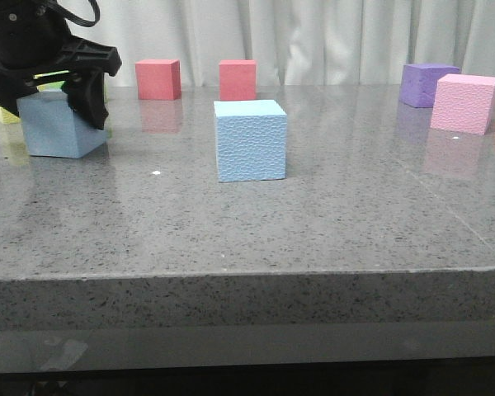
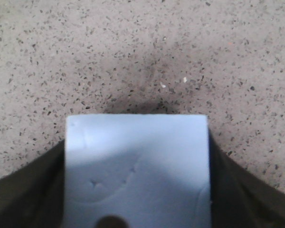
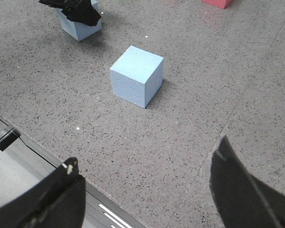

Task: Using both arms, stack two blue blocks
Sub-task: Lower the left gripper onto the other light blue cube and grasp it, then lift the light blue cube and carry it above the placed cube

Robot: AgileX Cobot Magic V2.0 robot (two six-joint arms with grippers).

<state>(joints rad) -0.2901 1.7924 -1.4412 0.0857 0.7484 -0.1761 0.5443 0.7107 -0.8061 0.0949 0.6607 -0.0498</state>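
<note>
One pale blue block (image 1: 249, 140) stands alone in the middle of the table; it also shows in the right wrist view (image 3: 136, 76). The other blue block (image 1: 59, 125) is at the far left, on or just above the tabletop. My left gripper (image 1: 54, 107) is shut on it from above. In the left wrist view the block (image 2: 137, 156) fills the gap between the dark fingers (image 2: 23, 194), which press on both sides. My right gripper (image 3: 145, 190) is open and empty over the table's front edge, well short of the middle block; it is out of the front view.
Two red cubes (image 1: 158, 79) (image 1: 238, 79) stand at the back. A purple cube (image 1: 427, 84) and a pink cube (image 1: 464, 102) stand at the back right. A yellow cube and a green cube (image 1: 4, 111) sit behind the left gripper. The table's front edge (image 1: 247, 276) is near.
</note>
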